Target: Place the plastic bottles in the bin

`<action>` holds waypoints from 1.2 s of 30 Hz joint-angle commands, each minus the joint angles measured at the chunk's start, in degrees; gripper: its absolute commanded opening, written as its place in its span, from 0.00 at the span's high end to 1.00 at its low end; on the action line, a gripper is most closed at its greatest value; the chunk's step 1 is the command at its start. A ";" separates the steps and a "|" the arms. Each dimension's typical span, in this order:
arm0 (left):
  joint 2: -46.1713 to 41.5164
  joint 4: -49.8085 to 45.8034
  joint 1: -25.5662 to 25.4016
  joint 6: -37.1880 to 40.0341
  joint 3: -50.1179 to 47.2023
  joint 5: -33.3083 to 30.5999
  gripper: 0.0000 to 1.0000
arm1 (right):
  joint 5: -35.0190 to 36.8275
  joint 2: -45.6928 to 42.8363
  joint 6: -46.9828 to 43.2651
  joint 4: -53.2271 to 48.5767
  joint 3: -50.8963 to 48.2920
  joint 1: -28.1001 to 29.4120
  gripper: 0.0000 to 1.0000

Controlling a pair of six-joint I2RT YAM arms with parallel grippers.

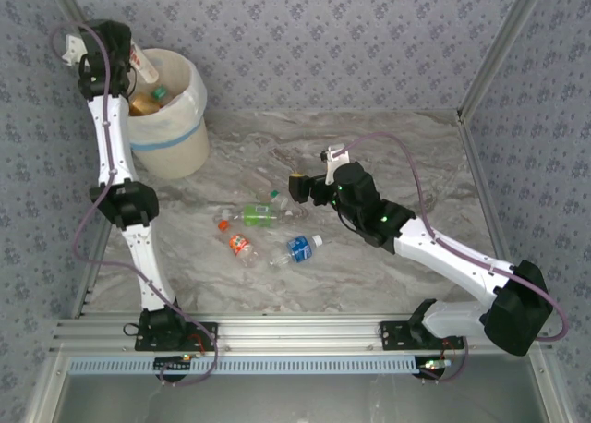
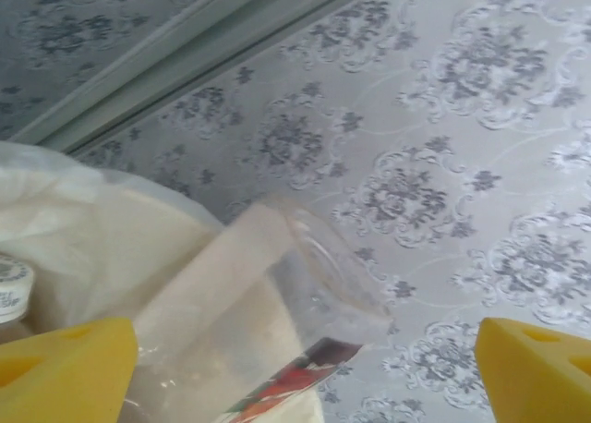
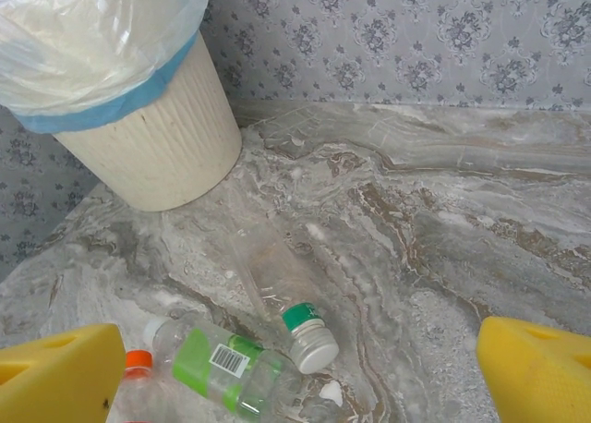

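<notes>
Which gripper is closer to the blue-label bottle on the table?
Right. The right gripper hangs just beyond the blue-label bottle; the left gripper is far off at the back left, above the bin.

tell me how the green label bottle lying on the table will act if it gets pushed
The green-label bottle lies on its side on the smooth table, so it will probably roll. It looks clear and empty, so likely light and quick to skid. Its clear plastic wall may dent if squeezed.
</notes>
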 commanded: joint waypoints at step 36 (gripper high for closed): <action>-32.06 -7.12 -24.55 49.39 -39.59 3.70 0.00 | 8.14 -2.82 8.55 -5.30 -8.57 -2.16 0.00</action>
